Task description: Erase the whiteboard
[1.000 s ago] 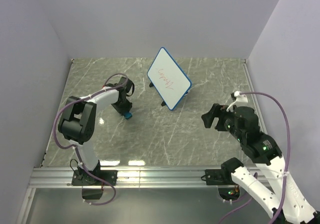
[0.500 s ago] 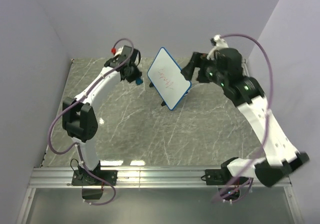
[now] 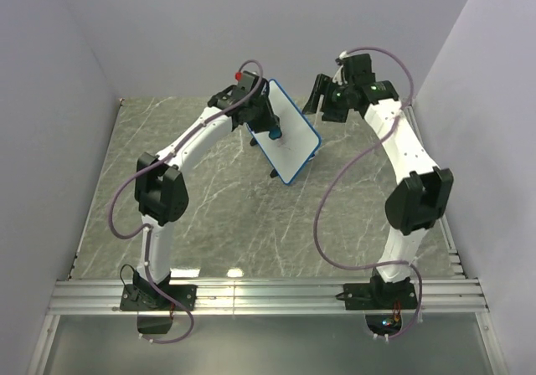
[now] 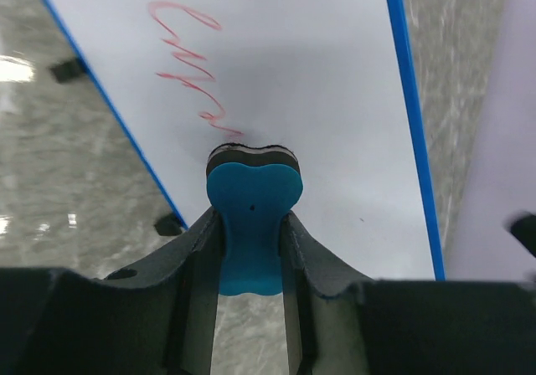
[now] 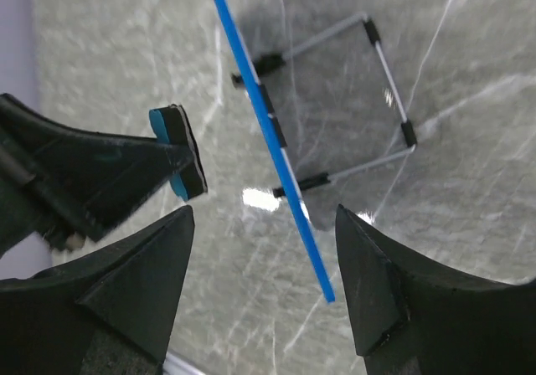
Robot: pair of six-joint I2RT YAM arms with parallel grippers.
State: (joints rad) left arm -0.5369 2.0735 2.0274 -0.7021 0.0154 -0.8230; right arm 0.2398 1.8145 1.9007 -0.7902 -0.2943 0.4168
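The whiteboard (image 3: 298,147), white with a blue rim, stands tilted on its wire stand (image 5: 387,82) at the back of the table. Red scribble (image 4: 194,74) marks its face (image 4: 327,82). My left gripper (image 3: 271,127) is shut on a small blue eraser (image 4: 251,216), whose dark felt side is held a little off the board just below the scribble. My right gripper (image 3: 322,100) hovers open behind the board's upper right edge. In the right wrist view the blue rim (image 5: 270,136) runs edge-on between the right gripper's (image 5: 264,216) fingers without touching them, and the eraser (image 5: 177,151) shows at the left.
The grey marbled table (image 3: 209,216) is walled by pale panels at the back and both sides. The board's black feet (image 3: 275,174) rest on the table. An aluminium rail (image 3: 268,295) with both arm bases runs along the near edge.
The left arm has lifted the eraser off the table and carried it up to the board's face. The right arm has swung from near right to behind the board, its jaws narrowing slightly.
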